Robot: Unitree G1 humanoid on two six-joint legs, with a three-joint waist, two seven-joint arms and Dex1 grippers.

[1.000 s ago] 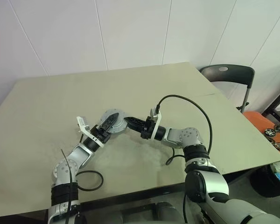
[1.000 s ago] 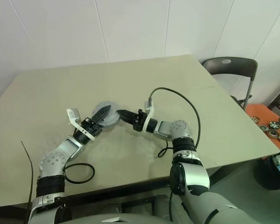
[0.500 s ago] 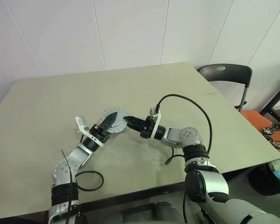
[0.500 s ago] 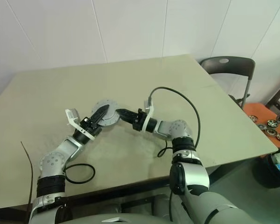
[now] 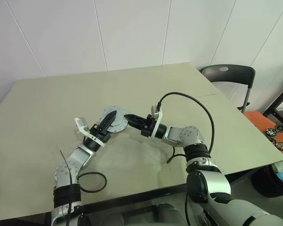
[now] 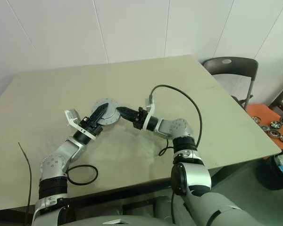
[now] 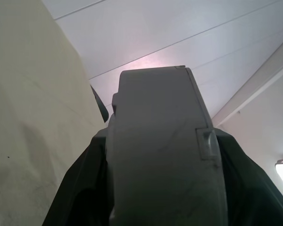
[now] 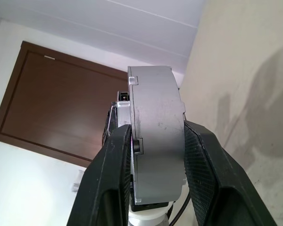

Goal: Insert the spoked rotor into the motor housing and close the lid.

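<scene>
A round grey motor housing (image 5: 116, 123) hangs a little above the table (image 5: 47, 108), held between both grippers. Its flat grey face, which may be the lid, is turned up toward my head. My left gripper (image 5: 111, 118) comes at it from the left, one black finger lying across the face. From the right, my right gripper (image 5: 128, 117) grips its rim. In the left wrist view the housing (image 7: 160, 141) stands edge-on between the dark fingers (image 7: 80, 197). In the right wrist view its thick grey wall (image 8: 155, 136) is clamped between both black fingers (image 8: 114, 183). The spoked rotor is hidden.
A black cable loop (image 5: 91, 181) lies on the table near its front edge by my left arm. A dark chair (image 5: 226, 75) stands past the table's right corner. An orange tray (image 5: 272, 134) with small wheels sits on the floor at the right.
The housing stays between both grippers at about the same spot. My left wrist has rolled slightly, and its fingers have closed a bit further.
</scene>
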